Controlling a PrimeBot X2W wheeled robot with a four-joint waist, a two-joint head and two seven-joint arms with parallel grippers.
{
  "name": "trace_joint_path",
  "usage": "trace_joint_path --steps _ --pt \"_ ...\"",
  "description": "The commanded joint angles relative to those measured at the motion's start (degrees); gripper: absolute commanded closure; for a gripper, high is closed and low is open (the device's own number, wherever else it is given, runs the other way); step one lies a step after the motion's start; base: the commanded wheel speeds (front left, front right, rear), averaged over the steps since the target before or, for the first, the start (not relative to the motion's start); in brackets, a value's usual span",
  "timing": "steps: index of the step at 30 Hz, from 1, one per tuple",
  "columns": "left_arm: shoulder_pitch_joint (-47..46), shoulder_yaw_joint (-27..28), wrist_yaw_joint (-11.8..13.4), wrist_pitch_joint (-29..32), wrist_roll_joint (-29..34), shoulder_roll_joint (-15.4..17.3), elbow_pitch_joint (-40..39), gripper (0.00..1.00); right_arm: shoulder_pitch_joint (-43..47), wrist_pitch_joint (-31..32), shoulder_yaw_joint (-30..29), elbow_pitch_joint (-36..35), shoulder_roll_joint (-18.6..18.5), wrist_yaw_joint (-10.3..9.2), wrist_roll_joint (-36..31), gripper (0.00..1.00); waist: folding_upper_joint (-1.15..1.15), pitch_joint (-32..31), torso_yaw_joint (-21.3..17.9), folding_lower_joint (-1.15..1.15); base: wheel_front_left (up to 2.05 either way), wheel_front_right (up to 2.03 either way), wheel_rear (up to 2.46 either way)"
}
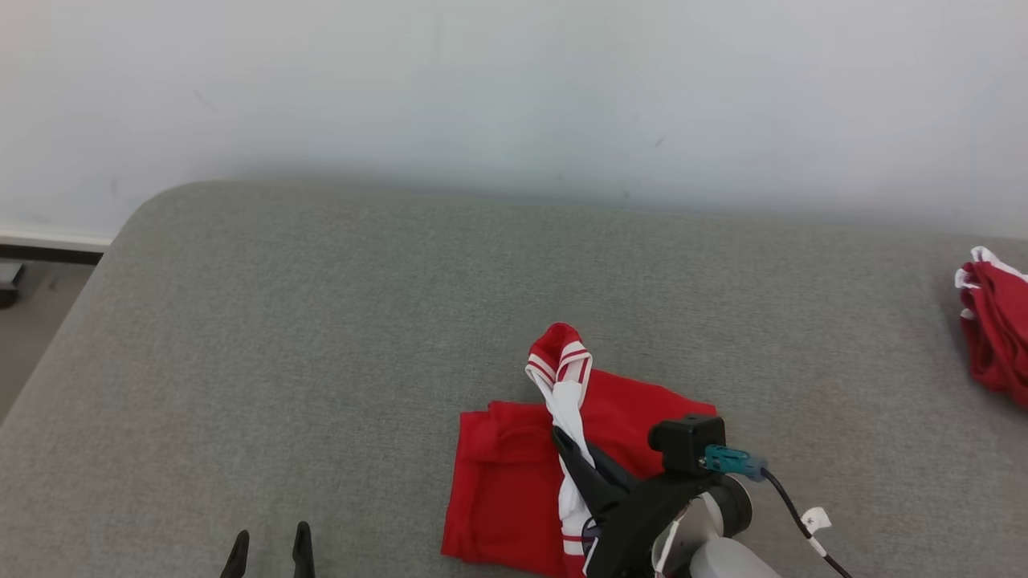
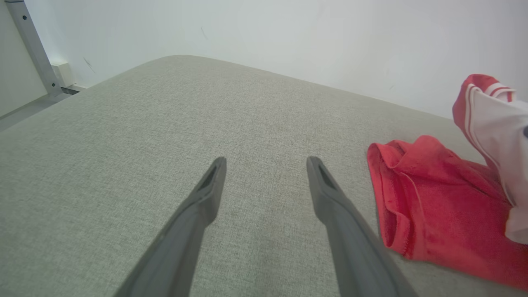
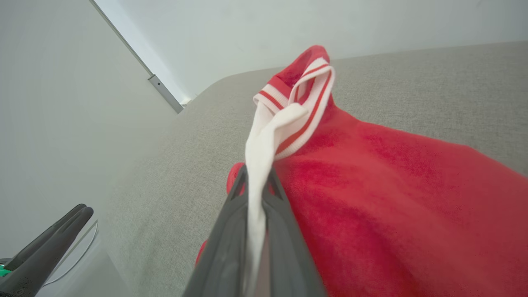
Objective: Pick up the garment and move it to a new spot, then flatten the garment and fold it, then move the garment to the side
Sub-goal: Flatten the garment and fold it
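Right fingers [image 1: 564, 441] are clamped on the white sleeve of the red garment [image 1: 506, 482], with the cloth pinched tight between them, and the right wrist view [image 3: 256, 177] shows the white strip running straight up out of the grip. The striped cuff [image 1: 562, 357] stands up above the rest, bunched and curling over. The red body of the garment lies on the grey cushion [image 1: 281, 337], near the front edge and right of centre, in a rough rectangle with its left edge rolled into a thick hem.

Left fingers [image 1: 269, 554] are wide apart and holding nothing. They hover low over bare cushion, with the garment's left edge [image 2: 433, 206] just off to their right.

I'd call this the fold itself, or the very end of the flattening. The body looks squared up and the sleeve is the loose piece — it wants to go across the red and lie flat. So the next move, as I read it, is to let go of that sleeve almost at once, while it's still held up above the cushion. The left arm is free to pin the rolled edge so the whole thing doesn't drag.

A second red garment [image 1: 996, 329] sits well apart at the far right — I'll leave it be.
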Motion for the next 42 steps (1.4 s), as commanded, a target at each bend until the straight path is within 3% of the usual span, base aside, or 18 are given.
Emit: trace_joint_path --steps 1,21,22,23,30,33,42 --pt "-0.9 -0.3 0.0 -0.1 -0.7 -0.1 0.1 0.0 -1.2 -0.6 0.5 1.3 0.5 -0.12 -0.5 1.0 0.0 0.8 1.4 0.0 0.0 0.0 0.0" --pt "-3.3 -3.5 0.9 -0.1 -2.3 -0.1 1.7 0.0 -10.0 -7.7 12.1 15.8 0.8 -0.12 9.0 1.0 0.0 3.0 4.7 0.0 0.0 0.0 0.0" --pt "-3.3 -3.5 0.9 -0.1 -2.3 -0.1 1.7 0.0 -10.5 -8.6 13.0 15.5 0.8 -0.12 9.3 0.67 0.0 3.0 4.7 0.0 0.0 0.0 0.0" --pt "-3.3 -3.4 0.9 -0.1 -2.3 -0.1 1.7 0.0 -10.8 -9.1 13.8 15.4 0.9 -0.12 9.7 0.0 0.0 3.0 4.5 0.0 0.0 0.0 0.0" --pt "-2.2 -2.7 0.9 -0.1 -1.8 -0.1 1.4 0.0 -13.4 -13.8 13.5 16.0 0.6 -0.12 10.8 0.0 0.0 2.1 3.1 0.0 0.0 0.0 0.0" --pt "-1.8 -2.3 0.9 -0.1 -1.6 -0.1 1.2 0.0 -13.8 -14.8 10.9 15.2 -1.7 -0.12 10.0 0.0 0.0 1.6 2.5 0.0 0.0 0.0 0.0" --pt "-0.7 -0.9 0.7 -0.1 -0.6 -0.1 -0.1 0.0 -4.4 -15.1 -5.8 3.7 -9.6 -0.12 0.2 0.0 0.0 1.1 1.4 0.0 0.0 0.0 0.0"
